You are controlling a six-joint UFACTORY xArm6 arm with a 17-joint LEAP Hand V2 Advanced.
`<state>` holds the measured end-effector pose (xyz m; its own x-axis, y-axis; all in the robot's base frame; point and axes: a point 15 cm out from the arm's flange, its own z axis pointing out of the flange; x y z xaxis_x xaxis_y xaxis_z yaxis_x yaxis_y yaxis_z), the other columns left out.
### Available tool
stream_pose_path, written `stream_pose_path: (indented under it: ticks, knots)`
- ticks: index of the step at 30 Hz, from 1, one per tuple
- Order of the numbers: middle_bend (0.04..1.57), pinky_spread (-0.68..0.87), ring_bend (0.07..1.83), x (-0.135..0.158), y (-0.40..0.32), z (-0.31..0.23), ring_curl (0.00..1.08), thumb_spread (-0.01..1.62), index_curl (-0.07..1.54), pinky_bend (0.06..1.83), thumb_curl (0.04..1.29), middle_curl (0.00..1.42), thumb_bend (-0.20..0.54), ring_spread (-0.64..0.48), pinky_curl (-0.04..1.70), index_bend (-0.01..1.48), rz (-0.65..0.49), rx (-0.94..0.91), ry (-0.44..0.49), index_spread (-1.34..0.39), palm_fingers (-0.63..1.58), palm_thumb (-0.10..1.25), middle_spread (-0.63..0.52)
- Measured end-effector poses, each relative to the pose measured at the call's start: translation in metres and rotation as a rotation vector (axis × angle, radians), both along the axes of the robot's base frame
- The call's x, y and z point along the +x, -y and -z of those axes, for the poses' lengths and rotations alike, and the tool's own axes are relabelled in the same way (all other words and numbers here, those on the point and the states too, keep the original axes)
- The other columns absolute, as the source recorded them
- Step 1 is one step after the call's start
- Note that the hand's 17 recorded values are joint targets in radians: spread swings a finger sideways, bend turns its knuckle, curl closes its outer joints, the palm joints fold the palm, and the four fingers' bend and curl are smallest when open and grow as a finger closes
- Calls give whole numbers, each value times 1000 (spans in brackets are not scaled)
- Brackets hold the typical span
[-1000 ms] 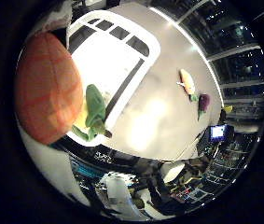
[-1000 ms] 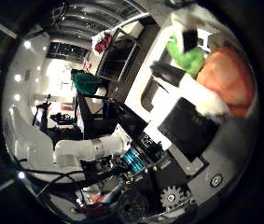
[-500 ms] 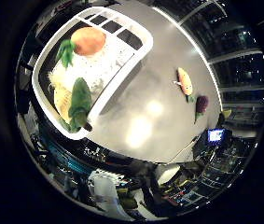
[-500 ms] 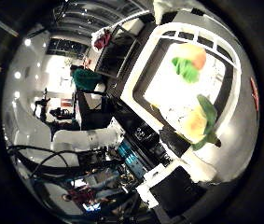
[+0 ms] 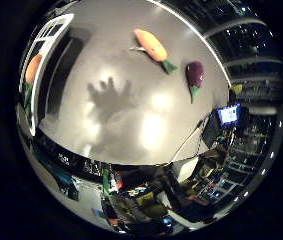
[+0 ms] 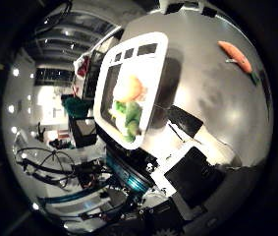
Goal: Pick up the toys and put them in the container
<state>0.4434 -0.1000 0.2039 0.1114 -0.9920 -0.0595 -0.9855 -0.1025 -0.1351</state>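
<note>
A white slotted container (image 6: pixel 157 73) stands on the grey table (image 5: pixel 131 130). Inside it lie an orange plush toy (image 6: pixel 131 87) and green plush toys (image 6: pixel 131 117). Two toys lie on the table away from the container: a carrot toy (image 5: pixel 151 45) and, beside it, a purple eggplant toy (image 5: pixel 196 75). My right hand (image 6: pixel 192 172) shows only as black and white parts at the edge of the thumb side view, and it holds nothing. Its shadow (image 5: pixel 110 97) falls on the table between the container and the carrot, with the fingers spread.
Beyond the table's edge there are desks, a lit monitor (image 5: pixel 228 115) and clutter on the floor. Shelving and lab equipment (image 6: pixel 79 132) stand past the container's side of the table.
One second ago the orange toy filled the view next to my palm; it now lies in the container. My hand has let go and has moved up and off toward the carrot and eggplant.
</note>
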Motion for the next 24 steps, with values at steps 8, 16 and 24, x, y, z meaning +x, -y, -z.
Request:
stream_pose_path:
  ticks: [8, 16, 24]
  knots:
    - [245, 377, 352, 59, 125, 4, 222, 1013, 302, 376, 447, 329, -21, 63, 303, 168, 211, -53, 113, -317, 241, 858, -9]
    - [192, 365, 317, 119, 195, -2, 221, 1019, 303, 355, 443, 323, -28, 124, 294, 163, 360, -58, 176, -270, 183, 823, 43]
    - [200, 368, 341, 142, 236, 39, 236, 1034, 274, 376, 428, 327, -30, 155, 303, 145, 455, -38, 133, -210, 126, 737, 90]
